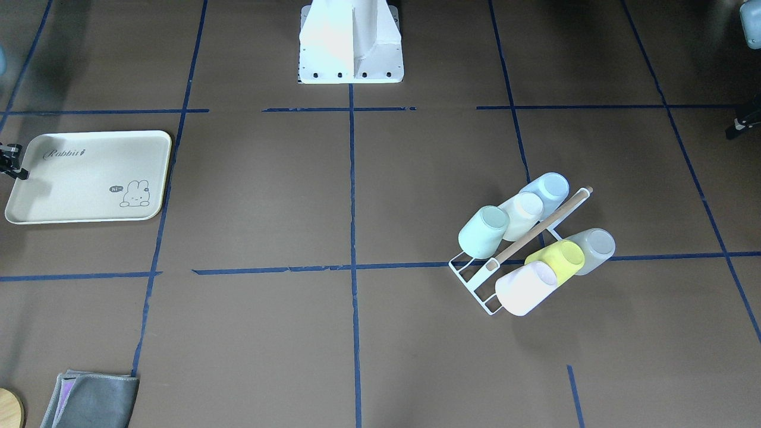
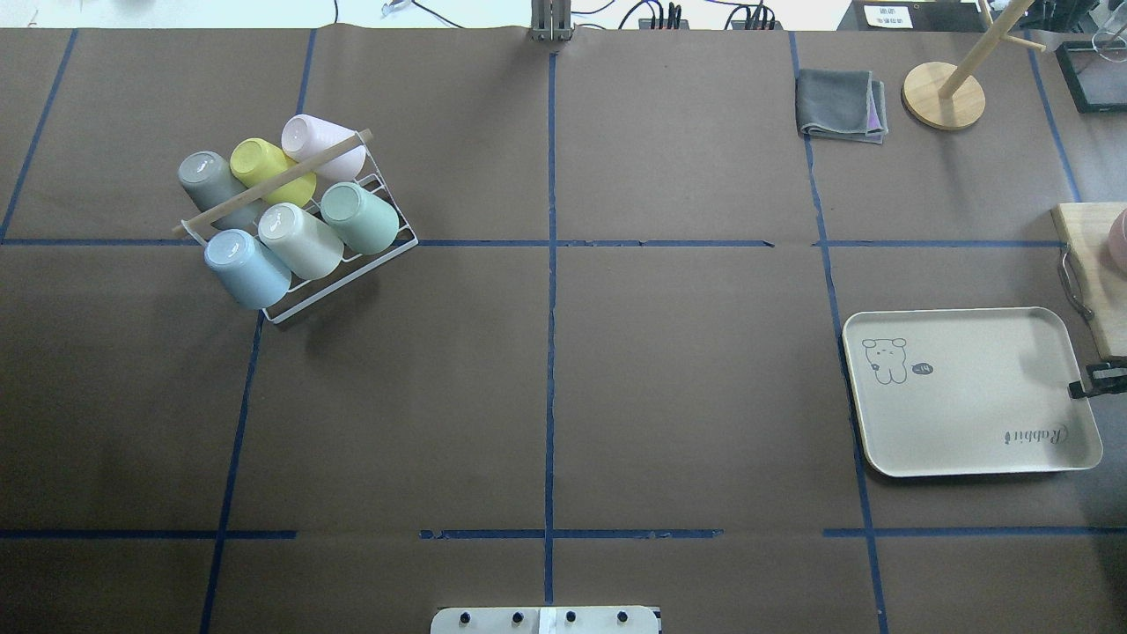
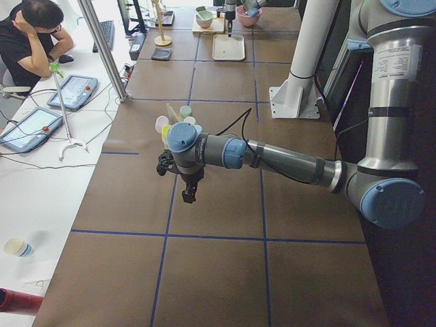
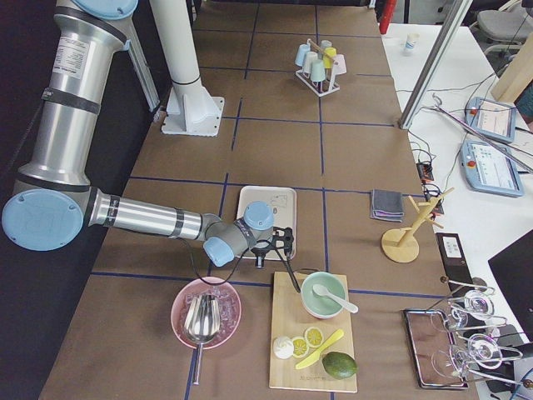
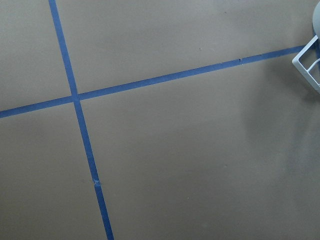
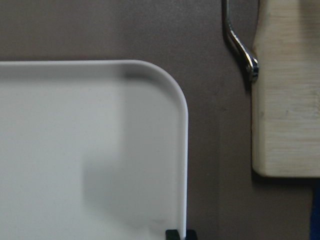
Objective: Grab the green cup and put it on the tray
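Note:
The green cup [image 1: 483,232] is a pale mint tumbler lying slanted on a white wire rack [image 1: 472,277] with several other cups; it also shows in the overhead view [image 2: 359,217]. The cream tray [image 1: 89,178] with the "Rabbit" script lies flat far across the table [image 2: 968,392] and holds nothing. My left gripper [image 3: 185,196] hovers over bare table beside the rack, only its edge showing in the front view [image 1: 737,125]. My right gripper [image 2: 1087,386] grips the tray's outer rim [image 6: 183,150]. I cannot tell whether the left gripper is open or shut; the right is shut on the rim.
The rack also holds light blue [image 2: 246,267], cream [image 2: 299,239], grey, yellow-green [image 2: 271,170] and pink cups under a wooden rod. A folded grey cloth [image 2: 841,106], a wooden stand [image 2: 942,95] and a cutting board [image 2: 1090,264] sit near the tray. The robot base [image 1: 351,41] stands midway along the table's edge.

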`<action>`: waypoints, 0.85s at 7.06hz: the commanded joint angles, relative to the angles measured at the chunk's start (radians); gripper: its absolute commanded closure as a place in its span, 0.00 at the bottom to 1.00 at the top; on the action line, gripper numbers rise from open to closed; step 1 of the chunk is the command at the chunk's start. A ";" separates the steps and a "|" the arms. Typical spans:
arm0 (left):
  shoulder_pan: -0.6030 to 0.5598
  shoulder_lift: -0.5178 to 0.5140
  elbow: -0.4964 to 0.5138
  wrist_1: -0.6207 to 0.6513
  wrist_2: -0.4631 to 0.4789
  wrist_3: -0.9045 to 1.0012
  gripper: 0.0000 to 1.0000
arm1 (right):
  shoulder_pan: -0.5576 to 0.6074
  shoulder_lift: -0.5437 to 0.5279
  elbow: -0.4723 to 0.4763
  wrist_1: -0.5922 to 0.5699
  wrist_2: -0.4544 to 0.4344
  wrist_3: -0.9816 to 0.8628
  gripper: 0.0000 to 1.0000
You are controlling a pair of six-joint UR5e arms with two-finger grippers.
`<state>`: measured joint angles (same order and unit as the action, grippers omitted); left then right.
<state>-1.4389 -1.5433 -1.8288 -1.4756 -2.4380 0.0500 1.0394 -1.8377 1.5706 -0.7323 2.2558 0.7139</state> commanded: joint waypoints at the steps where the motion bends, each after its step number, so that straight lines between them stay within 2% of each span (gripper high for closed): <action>1: 0.000 -0.001 0.014 -0.052 0.001 0.002 0.00 | -0.001 0.011 0.113 0.007 0.054 0.022 1.00; 3: 0.000 -0.001 0.016 -0.055 0.001 0.002 0.00 | -0.015 0.122 0.141 0.005 0.157 0.202 1.00; 4: 0.000 0.002 0.016 -0.055 0.001 0.002 0.00 | -0.039 0.177 0.147 0.005 0.174 0.261 1.00; 6: 0.002 -0.001 0.019 -0.057 0.001 0.004 0.01 | -0.134 0.298 0.147 0.004 0.147 0.471 1.00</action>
<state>-1.4384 -1.5434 -1.8117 -1.5311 -2.4375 0.0525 0.9617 -1.6153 1.7167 -0.7274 2.4169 1.0585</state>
